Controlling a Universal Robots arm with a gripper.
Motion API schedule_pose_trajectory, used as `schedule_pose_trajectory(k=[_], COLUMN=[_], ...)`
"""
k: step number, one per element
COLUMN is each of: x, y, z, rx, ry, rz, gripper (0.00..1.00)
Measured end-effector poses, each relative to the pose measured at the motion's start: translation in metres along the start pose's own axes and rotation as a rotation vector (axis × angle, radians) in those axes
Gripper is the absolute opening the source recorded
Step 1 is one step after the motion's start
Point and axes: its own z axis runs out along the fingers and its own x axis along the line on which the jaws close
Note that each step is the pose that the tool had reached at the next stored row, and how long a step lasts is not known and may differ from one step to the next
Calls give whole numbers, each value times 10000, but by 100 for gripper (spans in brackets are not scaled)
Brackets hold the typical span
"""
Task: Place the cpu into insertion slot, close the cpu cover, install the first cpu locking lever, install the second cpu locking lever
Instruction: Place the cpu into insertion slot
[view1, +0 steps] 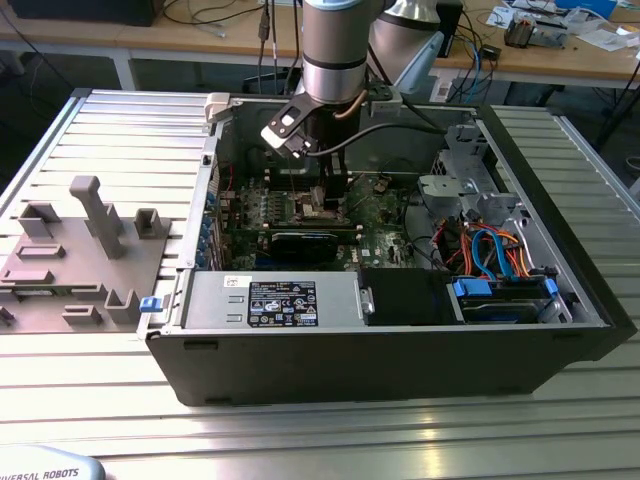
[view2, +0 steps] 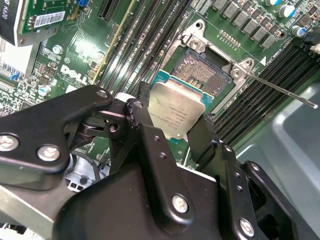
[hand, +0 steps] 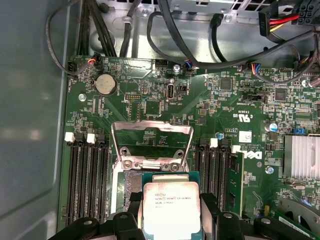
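The cpu (view2: 177, 112), silver top up, is pinched by two opposite edges between the black fingers (view2: 205, 142) of the gripper (view2: 172, 120). In both wrist views it hangs over one side of the open insertion slot (view2: 202, 70), and I cannot tell whether it touches. The cpu cover (hand: 151, 126) stands tipped up at the slot's hinged edge and a thin locking lever (view2: 280, 90) juts free beside it, the slot lying between two banks of black memory slots (hand: 85, 185) well in from the edges of the green motherboard (hand: 210, 110), inside the opened computer case (view1: 400, 350) on the ribbed metal table (view1: 100, 400).
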Motion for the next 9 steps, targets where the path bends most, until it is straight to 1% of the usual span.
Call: schedule_pose_trajectory(k=[9], x=[0], y=[-1], z=[16], rx=[0], ry=[0], rz=[0], gripper=[55])
